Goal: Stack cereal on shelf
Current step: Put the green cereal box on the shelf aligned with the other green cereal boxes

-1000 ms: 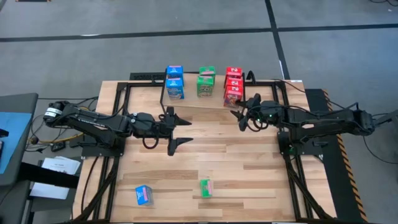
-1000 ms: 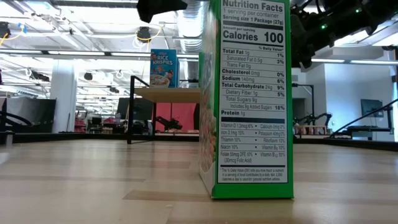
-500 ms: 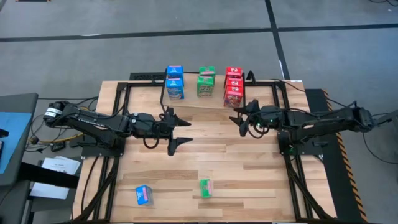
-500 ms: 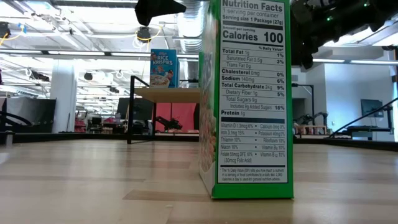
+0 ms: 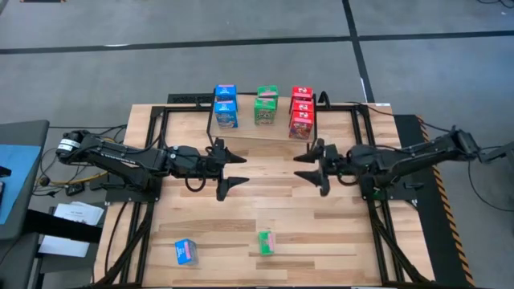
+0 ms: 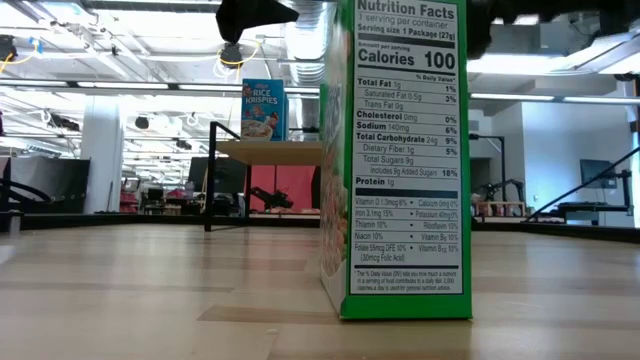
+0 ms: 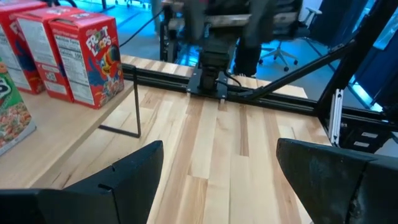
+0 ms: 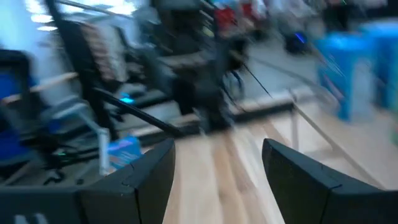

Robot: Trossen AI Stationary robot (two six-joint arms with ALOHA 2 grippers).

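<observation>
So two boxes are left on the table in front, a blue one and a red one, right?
Not quite: the high view shows a blue box and a green box on the table in front, no red one. All the red boxes are on the shelf.

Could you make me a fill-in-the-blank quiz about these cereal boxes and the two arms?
1. The shelf holds two blue boxes, two green and ___ red.
2. A blue box and a ___ one lie off it on the table.
3. The left gripper and right gripper are both ___.

Missing: three; green; open
</observation>
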